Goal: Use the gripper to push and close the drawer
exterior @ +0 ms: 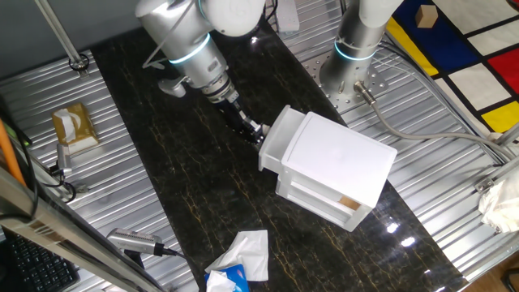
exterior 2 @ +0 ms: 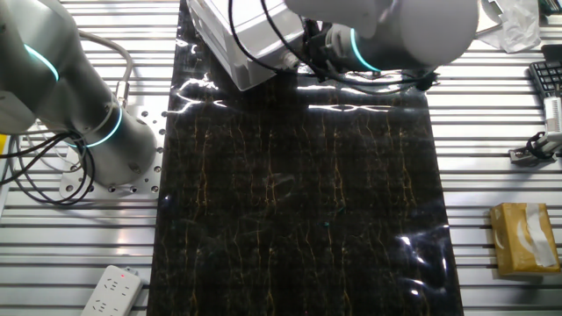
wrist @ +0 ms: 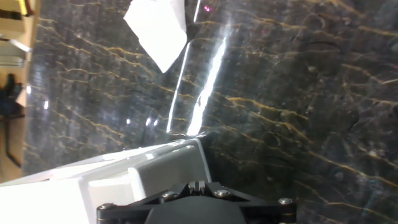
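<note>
The white cabinet [exterior: 345, 162] stands on the dark marble mat. Its upper drawer [exterior: 278, 139] sticks out a little toward the left. I cannot make out the knob, which is hidden behind the gripper tip. My gripper [exterior: 253, 130] reaches down from the upper left on the silver arm with the teal ring, and its tips are at the drawer's front face. In the hand view the fingers [wrist: 196, 185] are pressed together, with the white drawer [wrist: 130, 177] just ahead at lower left. In the other fixed view the cabinet [exterior 2: 237, 44] is at the top edge and the arm hides the gripper.
The lower drawer is shut, and a tan block shows through the cabinet's open side. A second arm column [exterior: 357, 45] stands behind the cabinet. A white tissue [exterior: 247, 251] and a blue packet [exterior: 225, 281] lie near the front. A tan box [exterior: 73, 126] sits at left.
</note>
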You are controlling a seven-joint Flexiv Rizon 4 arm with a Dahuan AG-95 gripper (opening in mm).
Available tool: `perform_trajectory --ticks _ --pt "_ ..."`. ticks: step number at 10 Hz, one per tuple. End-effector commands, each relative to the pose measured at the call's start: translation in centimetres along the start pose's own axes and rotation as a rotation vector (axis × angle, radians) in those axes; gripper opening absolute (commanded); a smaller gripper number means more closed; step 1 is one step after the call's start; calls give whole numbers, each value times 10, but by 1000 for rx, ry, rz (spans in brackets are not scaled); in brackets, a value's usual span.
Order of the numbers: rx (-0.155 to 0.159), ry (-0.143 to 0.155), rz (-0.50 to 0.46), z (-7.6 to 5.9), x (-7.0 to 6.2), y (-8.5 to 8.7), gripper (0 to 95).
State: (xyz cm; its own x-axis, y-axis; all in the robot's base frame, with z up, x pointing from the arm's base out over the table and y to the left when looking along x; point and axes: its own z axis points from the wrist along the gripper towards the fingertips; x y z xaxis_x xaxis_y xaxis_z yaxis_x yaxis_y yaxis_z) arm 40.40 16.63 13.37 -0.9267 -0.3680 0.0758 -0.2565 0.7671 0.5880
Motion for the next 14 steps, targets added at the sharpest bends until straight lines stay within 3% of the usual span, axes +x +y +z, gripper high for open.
perform_trajectory --ticks 1,11,14 --pt "0 -3 9 4 1 5 0" --pt "15 -26 67 29 -2 39 0" --pt "26 -26 62 30 -3 40 0"
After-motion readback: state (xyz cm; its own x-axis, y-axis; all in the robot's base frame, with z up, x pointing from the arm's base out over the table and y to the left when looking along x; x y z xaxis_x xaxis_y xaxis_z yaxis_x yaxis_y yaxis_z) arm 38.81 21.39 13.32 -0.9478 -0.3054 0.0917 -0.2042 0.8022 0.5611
